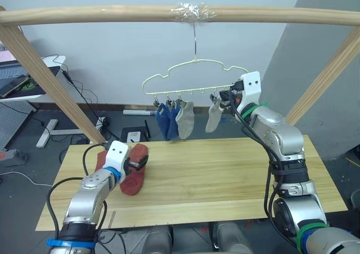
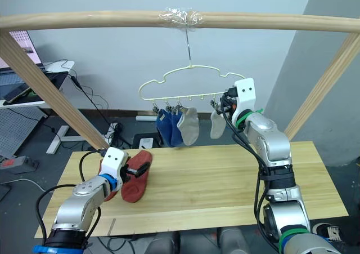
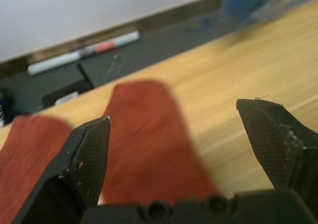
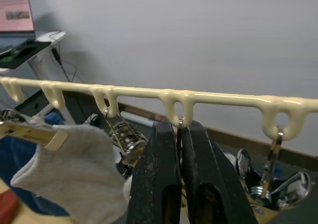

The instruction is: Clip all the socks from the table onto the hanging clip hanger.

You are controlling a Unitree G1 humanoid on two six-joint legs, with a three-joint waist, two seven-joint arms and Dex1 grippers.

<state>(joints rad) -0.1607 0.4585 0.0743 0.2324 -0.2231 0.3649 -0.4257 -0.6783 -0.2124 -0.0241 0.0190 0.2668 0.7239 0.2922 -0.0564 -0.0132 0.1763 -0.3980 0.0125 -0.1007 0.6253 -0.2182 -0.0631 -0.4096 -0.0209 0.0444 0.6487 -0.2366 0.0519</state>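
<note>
Two rust-red socks lie side by side at the left of the table [image 1: 225, 175], one [image 1: 135, 175] near my left gripper and one [image 1: 101, 158] farther left. My left gripper [image 1: 140, 163] hovers open just over the nearer red sock [image 3: 149, 139], nothing between its fingers. The pale-yellow clip hanger [image 1: 191, 76] hangs from the wooden bar. Two blue socks [image 1: 165, 120] and a grey sock [image 1: 185, 120] hang clipped together; another grey sock [image 1: 214, 117] hangs further right. My right gripper [image 4: 180, 129] is shut on a metal clip [image 4: 180, 122] beside that grey sock [image 4: 74, 169].
A thick wooden bar [image 1: 112, 13] spans overhead, with slanted wooden posts [image 1: 50, 79] at both sides of the table. A white desk [image 1: 34, 88] with a laptop stands at the back left. Cables and a power strip [image 1: 135, 134] lie on the floor behind the table.
</note>
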